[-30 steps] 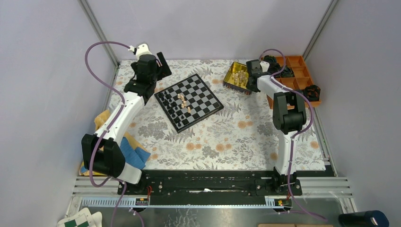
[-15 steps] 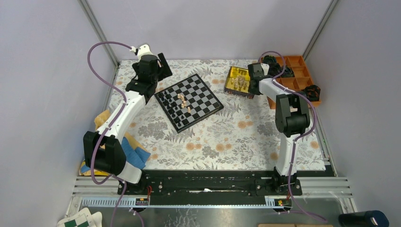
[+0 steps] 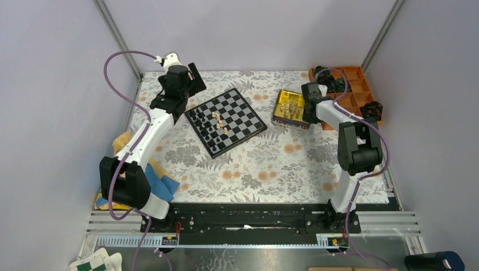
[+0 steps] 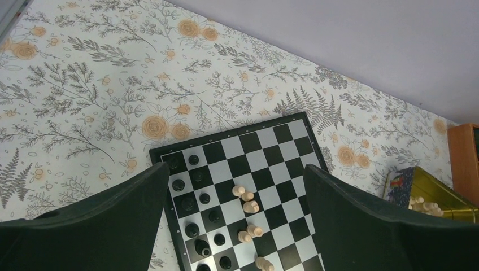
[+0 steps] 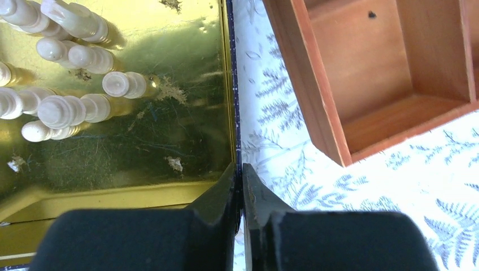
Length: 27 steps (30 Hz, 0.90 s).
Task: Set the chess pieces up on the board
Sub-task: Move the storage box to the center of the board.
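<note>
Two arms reach over a floral table [image 3: 265,164]. Orange tray [image 3: 357,76], upper right. Board [image 3: 226,122], centre-left, set diagonally; the left gripper [image 4: 236,169] hangs above its upper-left edge, jaws wide. Tin [image 5: 141,147], between board and tray; the right gripper [image 5: 238,175] pinches its rim. On the board: black pieces [image 4: 197,203], tan pieces [image 4: 247,200]; more tan ones in the tin.

Looks down at the board [image 4: 265,141] in the lower middle, on a flowery cloth [image 4: 113,84]. Shows black pieces [image 4: 192,230] on its left side and tan pieces [image 4: 248,197] near its middle. Has the left gripper [image 4: 237,166] spread wide, low left and low right. Catches a gold tin [image 4: 435,192] at the right edge.
</note>
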Each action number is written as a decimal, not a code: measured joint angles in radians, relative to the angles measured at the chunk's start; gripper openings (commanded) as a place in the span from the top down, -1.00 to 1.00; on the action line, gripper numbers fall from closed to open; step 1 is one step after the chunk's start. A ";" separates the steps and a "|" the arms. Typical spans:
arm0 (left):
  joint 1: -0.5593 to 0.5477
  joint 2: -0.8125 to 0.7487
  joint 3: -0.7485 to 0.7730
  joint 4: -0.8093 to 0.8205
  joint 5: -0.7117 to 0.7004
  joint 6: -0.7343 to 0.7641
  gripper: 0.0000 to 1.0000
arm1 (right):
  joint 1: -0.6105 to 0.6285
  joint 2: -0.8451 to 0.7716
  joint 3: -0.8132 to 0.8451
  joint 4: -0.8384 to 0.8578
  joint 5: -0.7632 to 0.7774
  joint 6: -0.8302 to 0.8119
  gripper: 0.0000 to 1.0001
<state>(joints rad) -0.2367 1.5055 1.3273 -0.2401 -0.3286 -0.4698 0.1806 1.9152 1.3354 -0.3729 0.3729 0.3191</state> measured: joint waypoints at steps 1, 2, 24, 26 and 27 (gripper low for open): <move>0.000 0.000 0.000 0.000 0.001 -0.002 -0.92 | 0.000 -0.019 -0.017 -0.006 0.000 -0.002 1.00; 0.000 0.000 0.000 0.000 0.003 -0.003 -0.93 | 0.000 -0.033 -0.030 -0.012 0.000 -0.003 1.00; 0.000 0.024 0.000 0.000 0.015 -0.052 -0.93 | 0.039 -0.155 -0.214 -0.011 -0.033 -0.016 1.00; 0.000 0.026 0.000 0.000 0.015 -0.055 -0.93 | 0.050 -0.163 -0.230 0.000 -0.021 -0.015 1.00; 0.000 0.026 0.000 0.000 0.015 -0.056 -0.93 | 0.056 -0.171 -0.241 0.005 -0.017 -0.014 1.00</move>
<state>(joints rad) -0.2367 1.5318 1.3273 -0.2398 -0.3138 -0.5255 0.2371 1.7443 1.0939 -0.3679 0.3561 0.3054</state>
